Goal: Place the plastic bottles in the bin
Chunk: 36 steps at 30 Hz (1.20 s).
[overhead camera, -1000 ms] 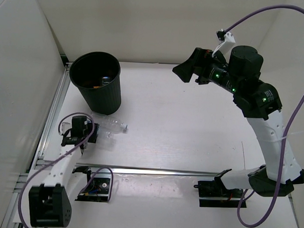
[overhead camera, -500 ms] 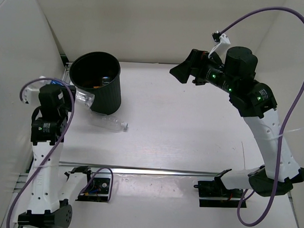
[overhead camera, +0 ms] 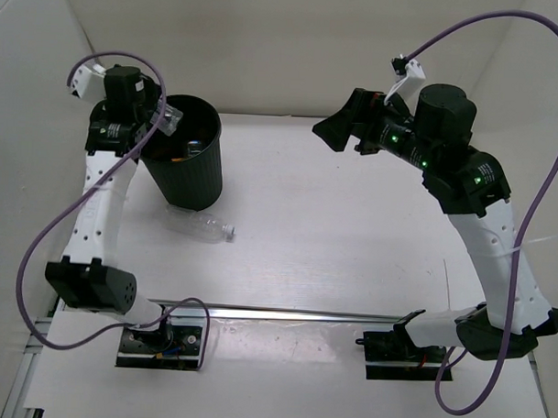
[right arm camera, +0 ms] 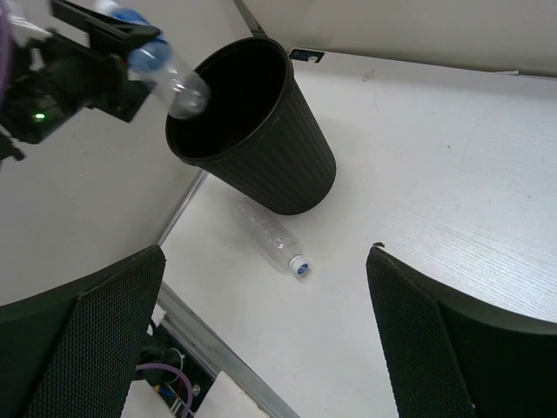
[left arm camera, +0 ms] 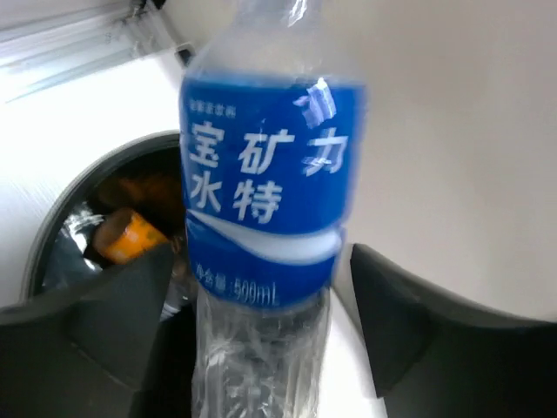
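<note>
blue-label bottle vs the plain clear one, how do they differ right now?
Label: the blue-label bottle has a blue wrap with white characters, while the plain clear bottle shows no label.
Place: the blue-label bottle is up between the left gripper's fingers, over the bin's rim. The plain clear bottle is on the table beside the bin's base.
Pose: the plain clear bottle lies on its side, and the blue-label bottle is off the table.
Shared: both are clear plastic, and neither is in the bin yet.

Take the bin (overhead camera: 195, 183) as your mark; it stands on the table (overhead camera: 351, 239). Over its left rim you have the left gripper (overhead camera: 152, 122), with the first bottle (overhead camera: 166, 122) between its fingers. A second bottle (left arm camera: 130, 239) lies inside the bin. Just in front of the bin, a third bottle (overhead camera: 205, 227) lies on its side on the table. The right gripper (overhead camera: 341, 130) hangs well to the bin's right.
</note>
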Motion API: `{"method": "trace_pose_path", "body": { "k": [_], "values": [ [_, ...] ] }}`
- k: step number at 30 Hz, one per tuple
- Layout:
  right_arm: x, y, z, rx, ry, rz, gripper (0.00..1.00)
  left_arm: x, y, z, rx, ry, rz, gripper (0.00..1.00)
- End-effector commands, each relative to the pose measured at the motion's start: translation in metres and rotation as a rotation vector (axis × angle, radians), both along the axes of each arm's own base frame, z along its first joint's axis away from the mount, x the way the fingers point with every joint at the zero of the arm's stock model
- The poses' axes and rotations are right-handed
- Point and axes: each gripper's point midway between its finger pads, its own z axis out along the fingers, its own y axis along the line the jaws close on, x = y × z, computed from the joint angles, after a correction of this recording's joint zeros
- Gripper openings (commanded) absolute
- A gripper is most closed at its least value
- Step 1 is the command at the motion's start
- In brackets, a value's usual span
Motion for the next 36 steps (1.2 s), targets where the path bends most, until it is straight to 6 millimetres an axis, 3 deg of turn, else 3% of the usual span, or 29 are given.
{"method": "trace_pose_path", "body": {
  "k": [1, 4, 6, 7, 8, 9, 10, 11, 12, 13, 14, 16, 17, 18, 20, 23, 27, 36],
  "values": [
    [-0.003, -0.009, 0.022, 0.012, -0.066, -0.012, 1.00, -0.002, 0.007, 0.008, 0.033, -0.011, 0.061, 1.00],
    [-0.005, -0.016, 0.022, 0.003, -0.076, -0.037, 1.00, -0.014, 0.011, 0.013, 0.019, -0.035, 0.090, 1.00],
    [-0.008, -0.023, 0.017, -0.006, -0.070, -0.062, 1.00, -0.034, 0.014, 0.025, 0.003, -0.078, 0.105, 1.00],
    [-0.009, -0.026, 0.020, -0.002, -0.079, -0.073, 1.00, -0.042, 0.014, 0.004, -0.009, -0.043, 0.111, 1.00],
    [-0.008, -0.031, 0.019, -0.004, -0.078, -0.091, 1.00, -0.066, 0.014, 0.013, -0.068, -0.108, 0.129, 1.00],
    [-0.007, -0.032, 0.019, -0.012, -0.085, -0.099, 1.00, -0.076, 0.009, 0.002, -0.109, -0.109, 0.111, 1.00],
    [-0.007, -0.032, 0.019, -0.013, -0.085, -0.099, 1.00, -0.086, 0.006, -0.045, -0.136, -0.024, 0.107, 1.00],
    [-0.003, -0.034, 0.015, -0.018, -0.077, -0.109, 1.00, -0.097, 0.001, -0.058, -0.174, -0.019, 0.093, 1.00],
    [-0.006, -0.036, 0.018, -0.013, -0.085, -0.110, 1.00, -0.118, -0.004, -0.059, -0.225, -0.055, 0.074, 1.00],
    [-0.003, -0.038, 0.013, -0.019, -0.076, -0.119, 1.00, -0.126, -0.016, -0.077, -0.271, -0.032, 0.019, 1.00],
    [-0.003, -0.038, 0.013, -0.019, -0.076, -0.119, 1.00, -0.136, -0.022, -0.124, -0.301, 0.052, 0.010, 1.00],
    [-0.003, -0.037, 0.010, -0.007, -0.053, -0.118, 1.00, -0.158, -0.040, -0.153, -0.424, 0.064, -0.035, 1.00],
    [-0.001, -0.033, 0.006, -0.011, -0.042, -0.101, 1.00, -0.168, -0.044, -0.191, -0.454, 0.134, -0.031, 1.00],
    [0.002, -0.029, 0.006, -0.003, -0.035, -0.092, 1.00, -0.172, -0.048, -0.199, -0.494, 0.125, -0.038, 1.00],
    [0.004, -0.025, 0.002, -0.007, -0.024, -0.078, 1.00, -0.177, -0.055, -0.228, -0.511, 0.182, -0.065, 1.00],
    [0.008, -0.017, 0.001, 0.000, -0.011, -0.057, 1.00, -0.167, -0.064, -0.236, -0.460, 0.216, -0.163, 1.00],
    [0.012, -0.011, 0.000, 0.003, -0.008, -0.036, 1.00, -0.157, -0.073, -0.268, -0.429, 0.302, -0.258, 1.00],
    [0.008, -0.015, 0.005, -0.004, -0.027, -0.031, 1.00, -0.161, -0.056, -0.322, -0.387, 0.375, -0.241, 1.00]
  ]
}}
